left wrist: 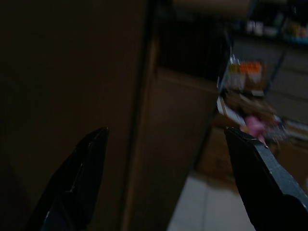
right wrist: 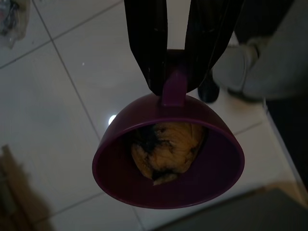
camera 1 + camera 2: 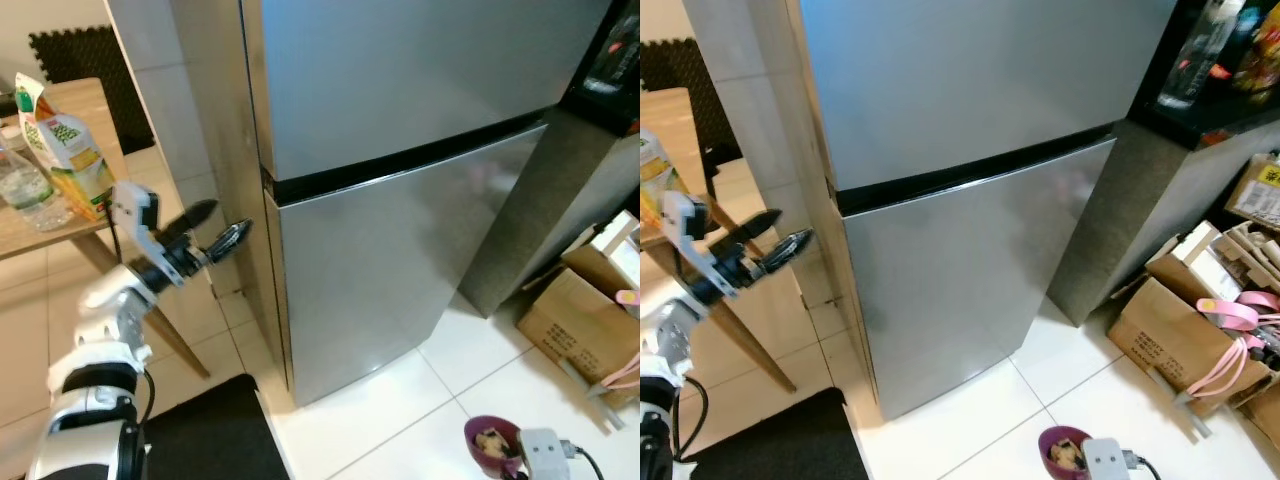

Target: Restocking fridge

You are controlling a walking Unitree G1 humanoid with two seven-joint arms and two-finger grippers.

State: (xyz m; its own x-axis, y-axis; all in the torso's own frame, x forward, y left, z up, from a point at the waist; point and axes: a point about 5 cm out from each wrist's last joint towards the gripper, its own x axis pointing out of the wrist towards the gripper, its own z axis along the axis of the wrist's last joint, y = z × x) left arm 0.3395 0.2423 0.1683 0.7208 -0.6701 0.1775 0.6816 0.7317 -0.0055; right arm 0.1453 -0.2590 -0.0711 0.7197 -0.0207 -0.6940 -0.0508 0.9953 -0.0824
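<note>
A tall steel fridge (image 3: 400, 160) stands before me with both doors closed. My left gripper (image 3: 218, 228) is raised at the fridge's left edge, close to the seam between the doors, its fingers (image 1: 82, 173) open with nothing between them. My right gripper (image 2: 178, 72) hangs low at my right side, shut on the handle of a purple cup (image 2: 168, 159) that holds a yellowish, dark-spotted piece of food (image 2: 166, 149). The same purple cup (image 3: 490, 440) shows at the bottom of the left eye view. A juice carton (image 3: 65, 150) and a water bottle (image 3: 25, 185) stand on the wooden table (image 3: 90, 110) at left.
A dark mat (image 3: 210, 430) lies on the white tile floor by the fridge's left corner. Cardboard boxes (image 3: 1180, 330) with pink straps crowd the floor at right. A dark counter (image 3: 1210, 120) with bottles stands to the right of the fridge.
</note>
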